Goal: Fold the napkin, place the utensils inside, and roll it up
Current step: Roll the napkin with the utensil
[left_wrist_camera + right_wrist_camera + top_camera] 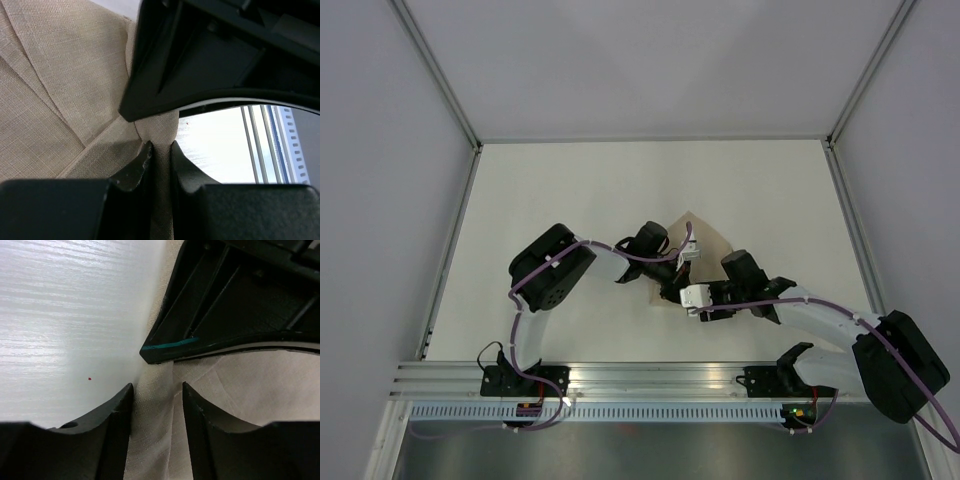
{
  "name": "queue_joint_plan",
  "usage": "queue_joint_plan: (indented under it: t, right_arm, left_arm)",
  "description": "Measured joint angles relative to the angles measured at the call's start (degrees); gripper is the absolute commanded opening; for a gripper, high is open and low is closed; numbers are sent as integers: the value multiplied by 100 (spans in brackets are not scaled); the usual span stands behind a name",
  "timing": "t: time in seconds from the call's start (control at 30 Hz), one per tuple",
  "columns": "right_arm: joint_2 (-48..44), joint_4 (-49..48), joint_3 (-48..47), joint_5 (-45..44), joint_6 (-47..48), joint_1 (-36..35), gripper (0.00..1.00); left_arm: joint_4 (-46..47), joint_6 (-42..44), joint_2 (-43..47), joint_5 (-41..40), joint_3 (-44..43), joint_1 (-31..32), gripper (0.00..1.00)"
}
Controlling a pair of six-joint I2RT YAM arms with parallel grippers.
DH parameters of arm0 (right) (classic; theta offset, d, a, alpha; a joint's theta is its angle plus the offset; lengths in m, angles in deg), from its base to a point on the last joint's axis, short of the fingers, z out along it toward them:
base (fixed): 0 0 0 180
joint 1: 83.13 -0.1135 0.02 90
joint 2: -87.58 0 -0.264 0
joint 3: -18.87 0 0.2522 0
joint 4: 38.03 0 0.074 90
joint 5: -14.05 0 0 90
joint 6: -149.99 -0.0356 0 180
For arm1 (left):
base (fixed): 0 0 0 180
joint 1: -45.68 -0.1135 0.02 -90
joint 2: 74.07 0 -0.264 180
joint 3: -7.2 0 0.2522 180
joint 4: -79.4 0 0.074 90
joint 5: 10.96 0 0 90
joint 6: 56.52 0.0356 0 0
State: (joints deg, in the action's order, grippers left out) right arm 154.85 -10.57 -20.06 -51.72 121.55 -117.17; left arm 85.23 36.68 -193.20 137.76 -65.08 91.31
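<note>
The beige napkin point(706, 240) lies folded near the table's middle, with both grippers meeting over the middle of its near part. In the left wrist view my left gripper point(161, 145) is shut on a raised ridge of the napkin point(60, 75), and the cloth is pinched tight between its fingertips. My right gripper point(157, 385) faces it from the other side. Its jaws stand apart around the same twisted fold of napkin point(250, 385) without squeezing it. From above, the left gripper point(672, 283) and right gripper point(682, 300) almost touch. The utensils are hidden or out of view.
The white table point(580, 190) is bounded by grey walls at the back and sides. An aluminium rail point(650, 378) at the near edge carries both arm bases. Each wrist view is crowded by the other gripper's black body point(225, 55) point(240, 300).
</note>
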Motion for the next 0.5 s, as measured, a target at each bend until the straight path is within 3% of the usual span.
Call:
queue_joint_plan:
  t: [0.07,0.17,0.4,0.5]
  right_arm:
    - [26,-37,31,-9,0,-20,36]
    - [61,-46,50,-4,2,-44,27]
    - [428,144,-271,0,59,-28,16]
    - [815,435,-636,63,136,-28,13]
  left_arm:
    - [-20,0,-7,11,-11,-7,3]
    - [-68,-2,-7,13,-24,-35,8]
    - [-184,-7,214,-334,72,-17,29]
    - [-201,-4,455,-643,271,-11,33]
